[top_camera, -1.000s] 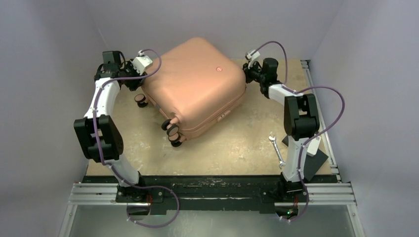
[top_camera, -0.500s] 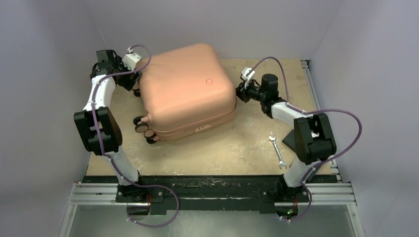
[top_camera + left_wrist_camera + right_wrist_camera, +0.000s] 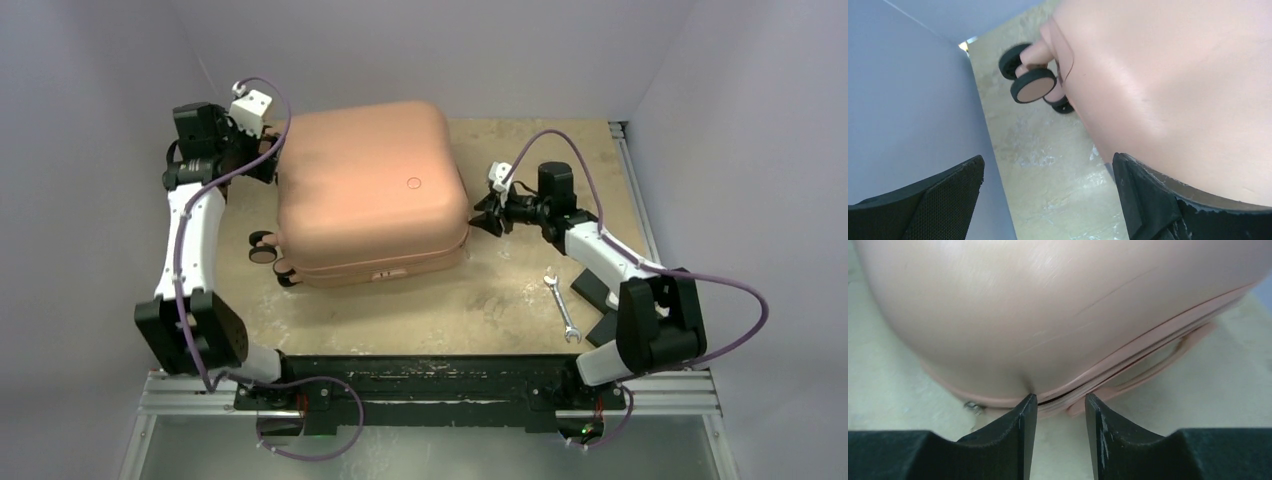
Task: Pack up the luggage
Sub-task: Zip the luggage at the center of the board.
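The luggage (image 3: 370,195), a salmon-pink hard shell, lies shut and flat on the table with its dark wheels (image 3: 265,250) at the front left. My left gripper (image 3: 262,162) stands wide open beside its back left corner. In the left wrist view the shell (image 3: 1173,75) runs along the right finger (image 3: 1158,200), the wheels (image 3: 1033,85) lie ahead, and the left gripper (image 3: 1048,160) holds nothing. My right gripper (image 3: 485,218) is at the luggage's right side. Its tips (image 3: 1060,399) are parted a little at the shell's seam (image 3: 1083,387), with nothing between them.
A silver wrench (image 3: 560,305) lies on the table at the front right. Two flat black pads (image 3: 592,287) sit beside the right arm. A side handle (image 3: 1168,360) and a zip pull (image 3: 973,406) show on the luggage. Grey walls close in the table on three sides.
The luggage has swung round and slid left, now square to the table. The left gripper opened wide and pulled back left. The right gripper came forward along the right side and opened.
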### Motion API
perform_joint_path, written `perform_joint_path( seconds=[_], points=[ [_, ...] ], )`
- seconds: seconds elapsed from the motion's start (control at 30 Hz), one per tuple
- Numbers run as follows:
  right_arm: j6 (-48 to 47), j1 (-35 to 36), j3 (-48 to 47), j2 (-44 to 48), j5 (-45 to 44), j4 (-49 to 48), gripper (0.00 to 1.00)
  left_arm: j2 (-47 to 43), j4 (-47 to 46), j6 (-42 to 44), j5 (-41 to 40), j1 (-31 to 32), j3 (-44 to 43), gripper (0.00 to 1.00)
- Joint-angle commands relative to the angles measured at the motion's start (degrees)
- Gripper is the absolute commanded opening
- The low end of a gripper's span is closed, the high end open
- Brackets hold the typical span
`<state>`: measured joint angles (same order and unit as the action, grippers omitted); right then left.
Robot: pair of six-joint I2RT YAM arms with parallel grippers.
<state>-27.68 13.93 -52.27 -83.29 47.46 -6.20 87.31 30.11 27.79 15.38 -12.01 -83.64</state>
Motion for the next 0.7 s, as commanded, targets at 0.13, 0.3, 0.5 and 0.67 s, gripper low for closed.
perform_joint_path(
  seconds=[0.13,0.3,0.5,0.67],
  points=[
    [-8.4,0.7,2.1,-1.9,13.6,12.3,0.47,-14.1,0.1,-8.4,7.7,0.4,4.9,0.99],
    [-12.9,0.7,2.0,-5.2,18.7,18.2,0.47,-17.4,1.3,-10.1,12.3,0.4,6.4,0.99],
    [-14.8,0.7,1.4,-8.3,21.0,21.2,0.48,-20.3,1.0,-10.6,13.2,0.5,9.2,0.99],
    [-14.2,0.7,1.2,-8.9,19.6,22.8,0.46,-22.6,1.3,-10.3,13.0,0.5,10.8,0.99]
  ],
)
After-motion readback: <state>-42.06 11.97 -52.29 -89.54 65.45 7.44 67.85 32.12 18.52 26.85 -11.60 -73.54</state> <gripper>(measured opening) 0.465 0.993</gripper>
